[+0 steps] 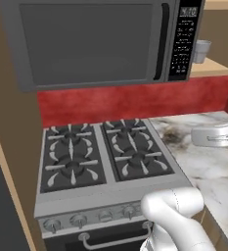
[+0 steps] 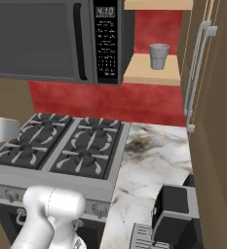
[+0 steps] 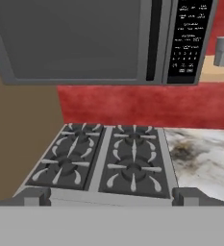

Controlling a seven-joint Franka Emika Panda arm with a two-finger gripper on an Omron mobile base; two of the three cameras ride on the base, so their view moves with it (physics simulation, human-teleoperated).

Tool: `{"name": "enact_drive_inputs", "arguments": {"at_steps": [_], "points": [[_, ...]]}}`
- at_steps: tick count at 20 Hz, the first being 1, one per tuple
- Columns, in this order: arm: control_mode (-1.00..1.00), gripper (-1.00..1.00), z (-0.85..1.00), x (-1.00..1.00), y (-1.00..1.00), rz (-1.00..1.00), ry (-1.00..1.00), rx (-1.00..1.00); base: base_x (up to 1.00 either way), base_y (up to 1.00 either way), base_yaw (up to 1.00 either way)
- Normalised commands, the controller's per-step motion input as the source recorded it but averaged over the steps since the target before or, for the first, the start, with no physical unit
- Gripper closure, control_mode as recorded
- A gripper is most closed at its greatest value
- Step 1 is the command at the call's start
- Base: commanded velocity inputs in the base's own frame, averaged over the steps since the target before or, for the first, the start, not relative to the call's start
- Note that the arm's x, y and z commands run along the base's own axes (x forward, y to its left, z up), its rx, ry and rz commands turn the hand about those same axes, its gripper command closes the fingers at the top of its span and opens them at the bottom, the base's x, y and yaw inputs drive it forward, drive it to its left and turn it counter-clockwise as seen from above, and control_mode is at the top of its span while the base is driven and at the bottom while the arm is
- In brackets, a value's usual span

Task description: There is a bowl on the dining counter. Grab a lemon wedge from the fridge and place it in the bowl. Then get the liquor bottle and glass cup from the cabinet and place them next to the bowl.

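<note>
Grey microwave (image 2: 47, 39): I see it upper left of the frame, looming over the stove (image 1: 103, 152).
Cabinet shelf (image 2: 151, 70): tan wood, upper right.
Glass cup (image 2: 159, 56): upright on that shelf.
Fingers (image 3: 111, 197): released, spread wide, holding nothing.
Risk: I'd clip the microwave's side reaching in, toppling the cup.
Views: the right base view alone shows the tall bar handle (image 2: 198, 73).

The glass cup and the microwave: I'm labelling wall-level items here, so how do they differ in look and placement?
The glass cup is small, translucent grey and slightly tapered; the microwave is a large dark grey box with a keypad. The glass cup stands upright on the open tan wood shelf of the cabinet; the microwave hangs directly over the stove. Both are grey and sit above counter height, side by side.
</note>
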Motion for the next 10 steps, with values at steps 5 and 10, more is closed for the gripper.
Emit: {"name": "enact_drive_inputs", "arguments": {"at_steps": [5, 10], "points": [[1.00, -1.00, 0.00, 0.00, 0.00, 0.00, 0.00, 0.00, 0.68, -0.68, 0.16], [1.00, -1.00, 0.00, 0.00, 0.00, 0.00, 0.00, 0.00, 0.91, -0.62, 0.12]]}}
